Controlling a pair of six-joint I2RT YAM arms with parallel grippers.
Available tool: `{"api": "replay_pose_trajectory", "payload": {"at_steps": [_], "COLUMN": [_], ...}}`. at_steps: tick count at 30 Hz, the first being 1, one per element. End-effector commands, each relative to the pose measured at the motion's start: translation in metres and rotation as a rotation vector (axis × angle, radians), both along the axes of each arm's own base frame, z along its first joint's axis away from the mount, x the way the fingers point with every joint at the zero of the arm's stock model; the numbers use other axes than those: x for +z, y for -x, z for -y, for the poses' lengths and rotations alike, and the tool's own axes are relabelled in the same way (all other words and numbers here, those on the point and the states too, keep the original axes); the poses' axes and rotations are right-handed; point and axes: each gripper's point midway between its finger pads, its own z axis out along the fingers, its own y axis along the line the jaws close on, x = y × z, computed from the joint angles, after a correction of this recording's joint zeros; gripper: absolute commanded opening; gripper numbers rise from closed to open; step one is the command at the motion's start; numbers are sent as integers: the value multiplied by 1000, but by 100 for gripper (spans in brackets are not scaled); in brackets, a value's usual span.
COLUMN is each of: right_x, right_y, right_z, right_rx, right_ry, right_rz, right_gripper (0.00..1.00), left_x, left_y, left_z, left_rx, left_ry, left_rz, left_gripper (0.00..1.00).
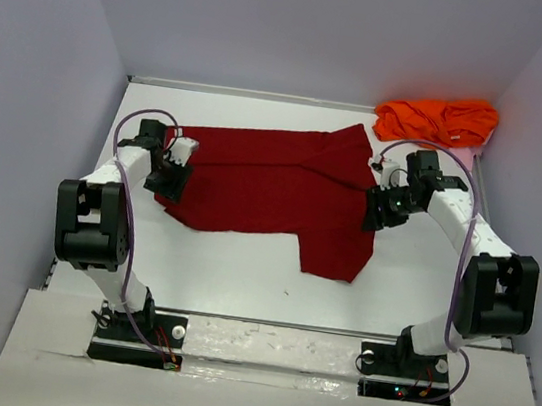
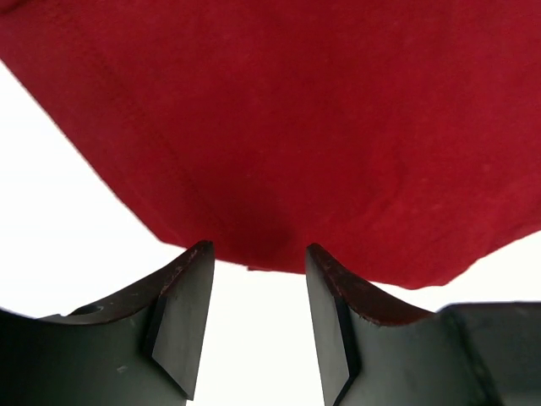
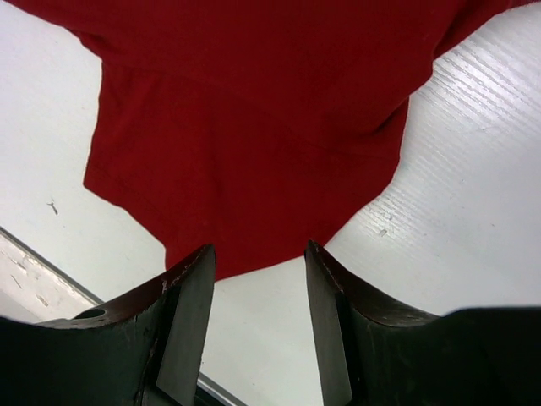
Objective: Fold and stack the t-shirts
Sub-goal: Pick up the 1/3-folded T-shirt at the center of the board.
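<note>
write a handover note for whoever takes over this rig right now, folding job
Left hand: open, at the left edge of the dark red t-shirt, gripping nothing.
Right hand: open, at that shirt's right edge, gripping nothing.
Dark red t-shirt: spread out in the middle of the table, not folded.
Orange t-shirt: crumpled in the far right corner.
Done: nothing folded or stacked yet.
Left: fold the red one, spread and fold the orange one, then stack them.
</note>
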Motion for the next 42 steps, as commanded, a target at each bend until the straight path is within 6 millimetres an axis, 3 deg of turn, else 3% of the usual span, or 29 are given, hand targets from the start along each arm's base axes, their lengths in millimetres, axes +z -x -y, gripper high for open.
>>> {"api": "replay_pose_trajectory", "payload": {"at_steps": [1, 14, 18, 21, 22, 23, 27, 30, 42], "right_x": [17, 17, 13, 13, 13, 12, 9, 3, -5], "right_y": [-20, -27, -27, -27, -26, -25, -26, -25, -25], "right_z": [-7, -9, -9, -9, -10, -10, -9, -8, -8], "right_rx": [-5, -13, -13, -13, -12, -10, -12, -12, -14], "right_ry": [-48, -60, -58, -62, -64, -65, -59, -53, -48], "right_rz": [69, 72, 68, 71, 71, 72, 69, 59, 43], "right_gripper": [52, 52, 52, 52, 52, 52, 52, 52, 51], "left_x": [2, -25, -31, -36, -37, -40, -45, -39, 33], "left_y": [6, 19, 17, 17, 17, 16, 16, 14, -9], "left_z": [-16, -28, -27, -27, -26, -25, -24, -19, -9], "left_rx": [-5, -6, -5, -8, -9, -11, -14, -17, -31], "left_ry": [-85, -152, -146, -140, -139, -133, -123, -98, -46], "left_rz": [-5, -69, -78, -93, -94, -98, -108, -99, 40], "left_gripper": [57, 55, 39, 9, 4, 0, 0, 0, 0]}}
